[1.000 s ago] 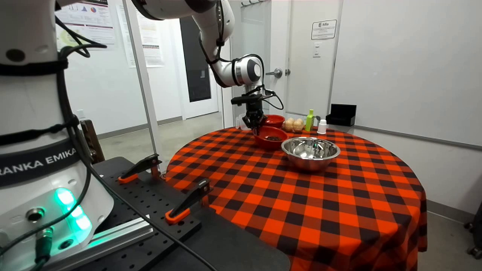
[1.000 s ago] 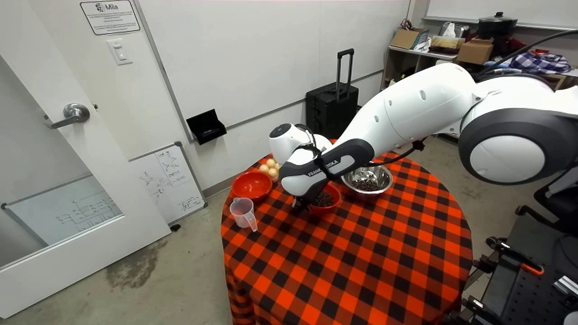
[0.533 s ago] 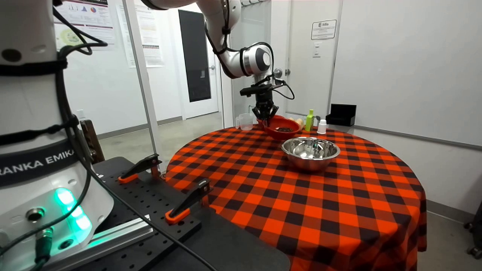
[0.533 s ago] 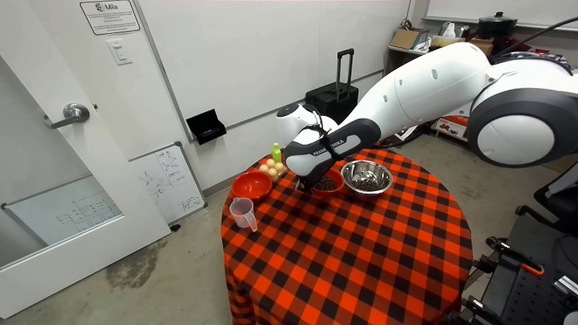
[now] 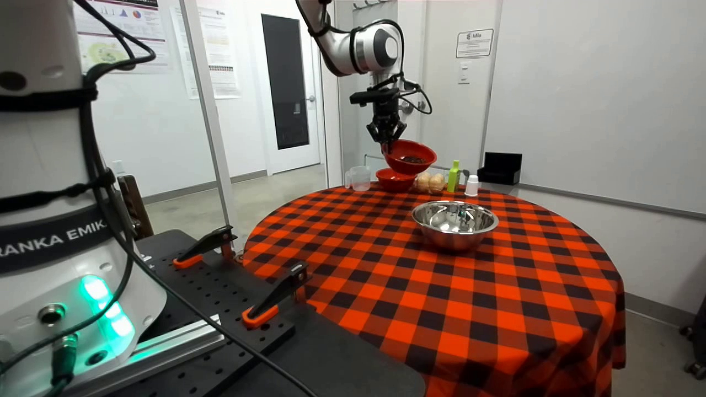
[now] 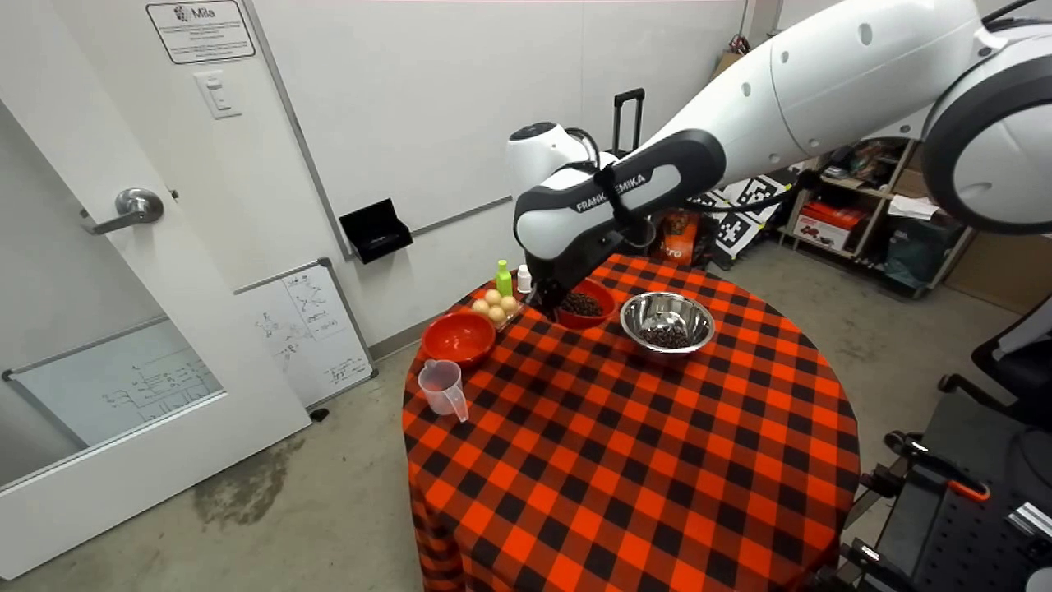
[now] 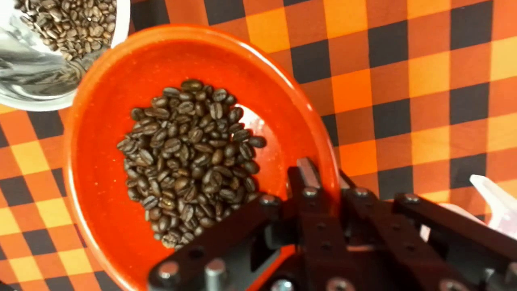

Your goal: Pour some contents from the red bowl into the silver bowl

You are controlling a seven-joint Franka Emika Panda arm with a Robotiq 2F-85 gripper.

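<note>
My gripper is shut on the rim of a red bowl holding dark coffee beans. The bowl is in the air above the table, tilted slightly down on the side away from the fingers. In the wrist view the fingers straddle the rim of the red bowl, one inside and one outside. The silver bowl stands upright on the table, apart from the red bowl. Beans lie in the silver bowl too. In the wrist view the silver bowl is partly cut off at the upper left.
Another red bowl stands at the table's edge beside a clear measuring cup. Several eggs, a green bottle and a white bottle stand near it. A checked cloth covers the round table.
The gripper has lifted the red bowl from low over the table, first shifting it toward the eggs' side and then straight up. The silver bowl has not moved.
</note>
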